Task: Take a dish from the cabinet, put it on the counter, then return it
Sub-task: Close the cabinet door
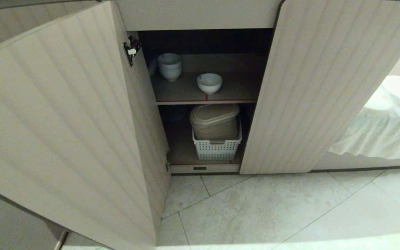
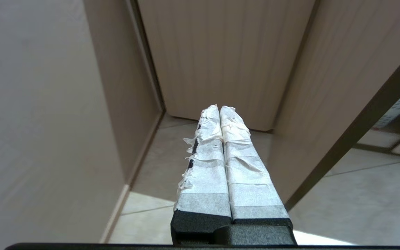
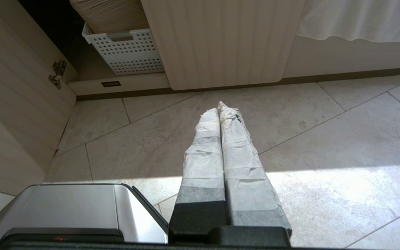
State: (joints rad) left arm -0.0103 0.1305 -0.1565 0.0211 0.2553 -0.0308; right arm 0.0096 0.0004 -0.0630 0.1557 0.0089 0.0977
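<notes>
The dish, a small white bowl, sits on the upper red-edged shelf of the cabinet, whose two ribbed doors stand wide open. Neither arm shows in the head view. My left gripper is shut and empty, low over the floor, behind the outer face of the left door. My right gripper is also shut and empty, hovering above the floor tiles in front of the cabinet. The counter is out of view.
A stack of white bowls stands at the shelf's back left. On the lower shelf a white perforated basket holds beige woven baskets. The right door narrows the opening. A white draped cloth lies at right.
</notes>
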